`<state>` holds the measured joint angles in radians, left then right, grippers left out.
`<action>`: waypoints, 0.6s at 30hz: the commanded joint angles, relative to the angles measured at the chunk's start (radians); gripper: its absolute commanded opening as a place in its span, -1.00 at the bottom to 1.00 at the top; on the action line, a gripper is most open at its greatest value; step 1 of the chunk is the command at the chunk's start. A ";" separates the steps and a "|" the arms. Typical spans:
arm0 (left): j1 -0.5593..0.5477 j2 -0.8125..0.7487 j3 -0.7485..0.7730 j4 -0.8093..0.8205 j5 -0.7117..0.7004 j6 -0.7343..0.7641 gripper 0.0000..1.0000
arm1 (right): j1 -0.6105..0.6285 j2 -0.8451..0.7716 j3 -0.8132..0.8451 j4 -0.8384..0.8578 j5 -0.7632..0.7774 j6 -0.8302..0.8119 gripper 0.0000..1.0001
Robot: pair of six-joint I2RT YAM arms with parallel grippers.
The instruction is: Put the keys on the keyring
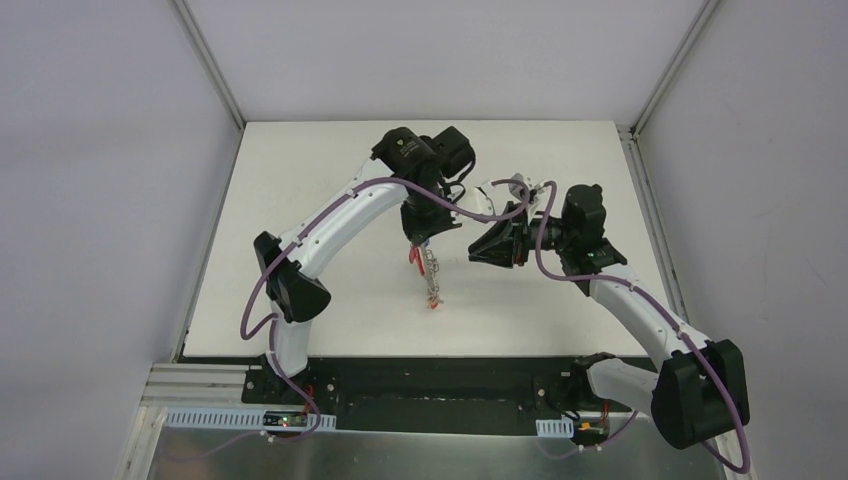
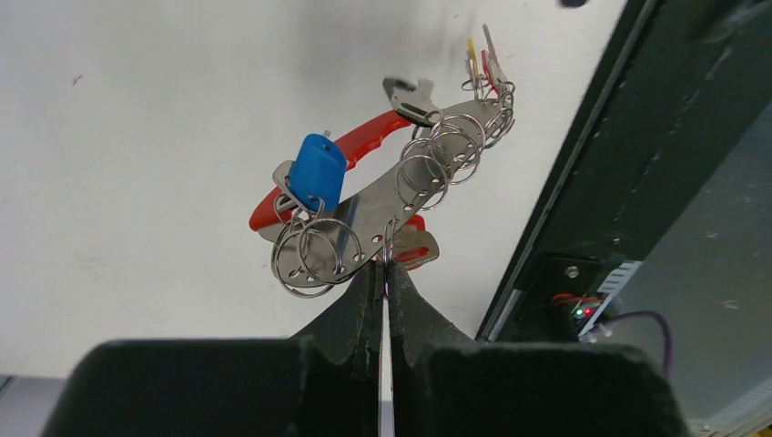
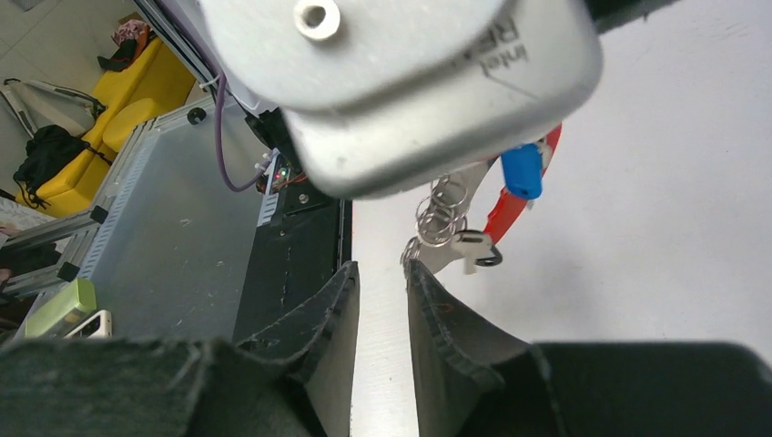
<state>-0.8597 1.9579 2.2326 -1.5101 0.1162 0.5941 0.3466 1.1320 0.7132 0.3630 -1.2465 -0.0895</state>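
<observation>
1. Left claw is pressing together on the keyring, a flat grey metal strip strung with wire rings and backed by a thick red curved band. It is dangling the keyring over the white bench; I cannot tell whether the low end is touching.
2. Right claw is standing apart with nothing showing between its fingers. It is pointing at the keyring from just beside it.
3. Blue plastic-headed key is already sitting on a ring near the clamped end.
4. Small yellow and red tags are hanging at the far end, and a plain grey metal key is hanging mid-strip.
5. No loose key is showing on the bench from overhead, though the arms are hiding part of it.
6. Judgement: threading is looking mostly done, but I cannot tell whether any key is left.
</observation>
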 commanded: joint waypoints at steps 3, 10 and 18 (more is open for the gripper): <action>0.040 -0.090 0.038 0.024 0.272 -0.067 -1.00 | -0.002 -0.023 0.017 0.172 -0.037 0.123 -0.44; 0.056 -0.109 0.029 0.065 0.359 -0.104 -1.00 | -0.002 -0.003 -0.024 0.329 -0.037 0.245 -0.43; 0.056 -0.109 0.012 0.119 0.434 -0.154 -1.00 | 0.019 0.031 -0.071 0.547 -0.012 0.384 -0.34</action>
<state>-0.8047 1.9015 2.2345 -1.4258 0.4614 0.4782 0.3500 1.1568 0.6476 0.7406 -1.2530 0.2146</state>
